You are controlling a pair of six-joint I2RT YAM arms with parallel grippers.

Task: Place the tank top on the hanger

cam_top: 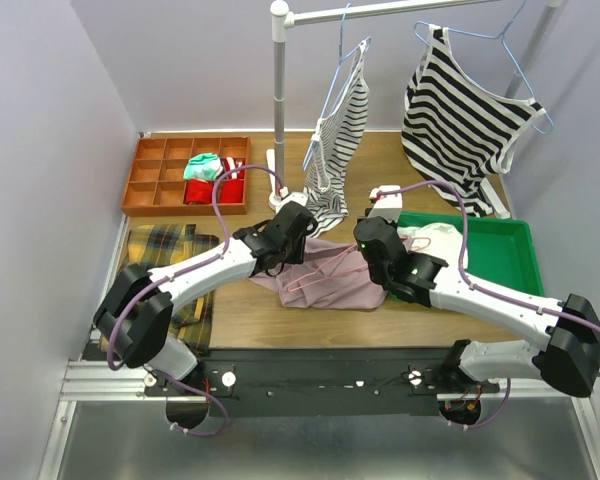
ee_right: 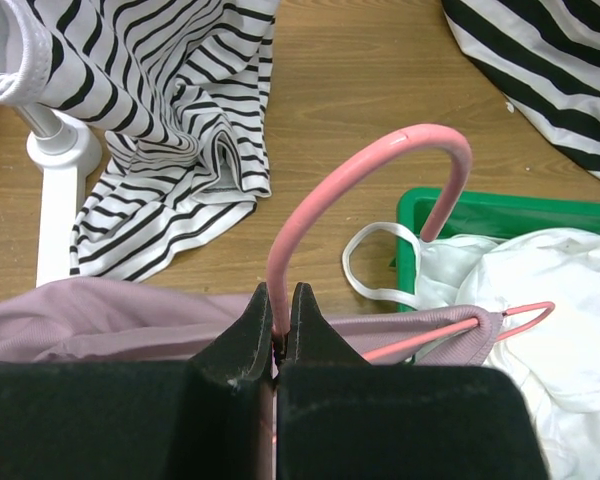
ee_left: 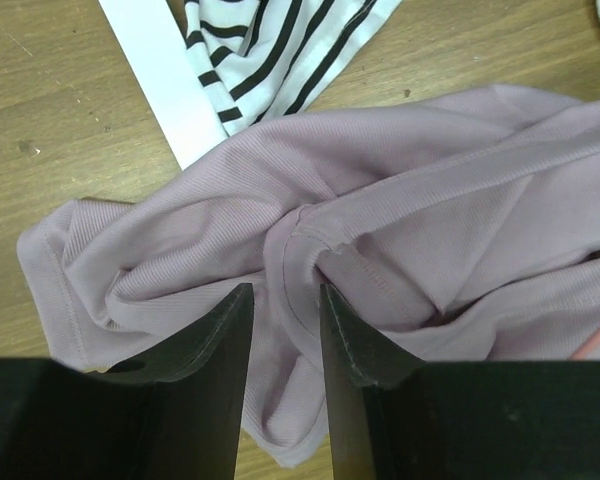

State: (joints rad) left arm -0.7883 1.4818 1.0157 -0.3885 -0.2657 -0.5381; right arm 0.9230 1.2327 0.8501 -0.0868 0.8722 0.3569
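The mauve tank top (cam_top: 330, 280) lies crumpled on the wooden table between both arms. My left gripper (cam_top: 286, 246) is at its left edge; in the left wrist view the gripper (ee_left: 285, 290) is closing its fingers around a bunched fold of the tank top (ee_left: 430, 200). My right gripper (cam_top: 366, 240) is shut on the pink-red hanger (ee_right: 380, 150) at the base of its hook, seen in the right wrist view (ee_right: 283, 296). One hanger shoulder pokes out through a strap of the tank top (ee_right: 130, 320) at the right. Part of the hanger wire (cam_top: 305, 282) shows on the fabric.
A white rail stand (cam_top: 278, 100) holds two striped tops (cam_top: 342, 130) (cam_top: 460, 110) on light blue hangers. A green tray (cam_top: 505, 250) with a white cloth (cam_top: 435, 236) sits right. An orange compartment box (cam_top: 160, 175) and a plaid cloth (cam_top: 175, 250) are left.
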